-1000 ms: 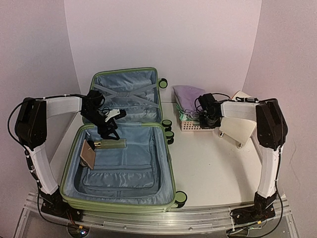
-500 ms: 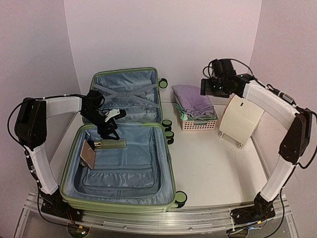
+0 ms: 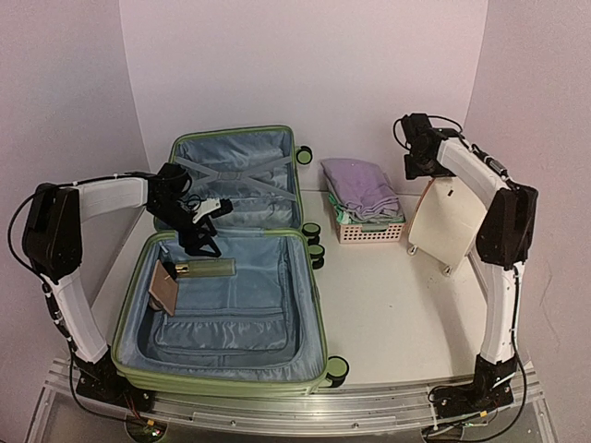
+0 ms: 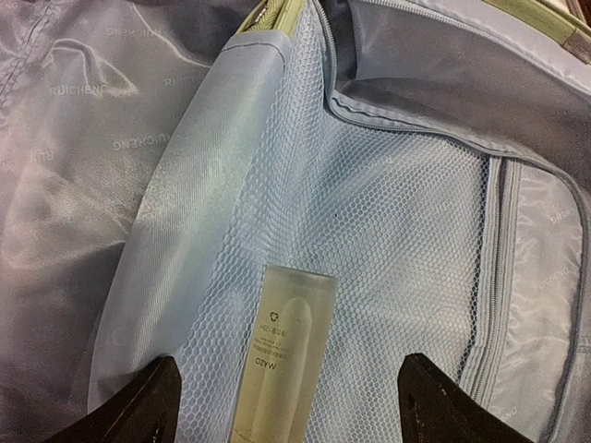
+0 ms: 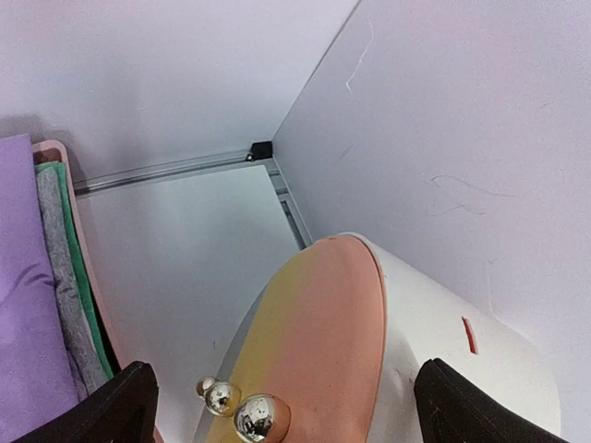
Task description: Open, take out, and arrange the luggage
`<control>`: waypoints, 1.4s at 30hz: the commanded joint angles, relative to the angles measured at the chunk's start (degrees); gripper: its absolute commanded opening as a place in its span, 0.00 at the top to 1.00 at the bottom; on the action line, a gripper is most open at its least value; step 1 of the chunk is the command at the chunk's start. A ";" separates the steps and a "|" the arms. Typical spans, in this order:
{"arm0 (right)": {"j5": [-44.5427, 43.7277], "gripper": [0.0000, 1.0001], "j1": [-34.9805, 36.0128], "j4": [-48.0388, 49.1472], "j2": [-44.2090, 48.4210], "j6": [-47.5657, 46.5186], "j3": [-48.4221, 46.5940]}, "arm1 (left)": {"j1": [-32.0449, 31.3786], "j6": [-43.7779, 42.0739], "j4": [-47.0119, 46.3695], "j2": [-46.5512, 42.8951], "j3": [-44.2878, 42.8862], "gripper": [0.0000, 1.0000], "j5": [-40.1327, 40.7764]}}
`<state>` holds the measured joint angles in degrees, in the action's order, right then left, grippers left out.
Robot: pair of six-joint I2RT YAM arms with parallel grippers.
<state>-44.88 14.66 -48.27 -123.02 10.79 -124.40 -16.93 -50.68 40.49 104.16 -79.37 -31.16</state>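
Left wrist view shows the left gripper (image 4: pixel 291 406) with its jaws spread wide and nothing clamped between them; both dark fingertips hang clear above a mesh pocket (image 4: pixel 369 231) in the luggage (image 4: pixel 83 138) lining, where a pale slim bottle (image 4: pixel 286 360) lies. From the top external view that arm reaches in from the left, elbow high, wrist bent down over the hinge line of the luggage (image 3: pixel 268 277), which lies open on the left of the table (image 3: pixel 388 314), one half toward the back wall. The right gripper (image 3: pixel 413 152) has its jaws as far apart as they go, also empty; the arm stands tall at the back right corner, gripper raised above the cream drum (image 3: pixel 448 221) beside the pink basket (image 3: pixel 369 233) of folded clothes.
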 commanded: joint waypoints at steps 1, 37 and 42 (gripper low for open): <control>-1.73 0.02 -0.06 -8.40 -2.85 -2.78 -4.66 | 4.18 0.59 -17.05 -2.99 -2.63 0.19 8.39; 19.55 0.13 14.79 -5.52 42.85 -26.54 42.01 | 2.25 1.97 -15.50 0.17 -6.67 0.18 6.69; 30.25 0.11 14.79 -3.16 40.70 -20.80 29.29 | 1.96 1.58 -13.79 -0.86 -7.46 0.18 5.10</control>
<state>-21.50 29.47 -52.40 -81.69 -16.10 -86.30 -16.71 -48.47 41.01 103.70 -80.68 -31.83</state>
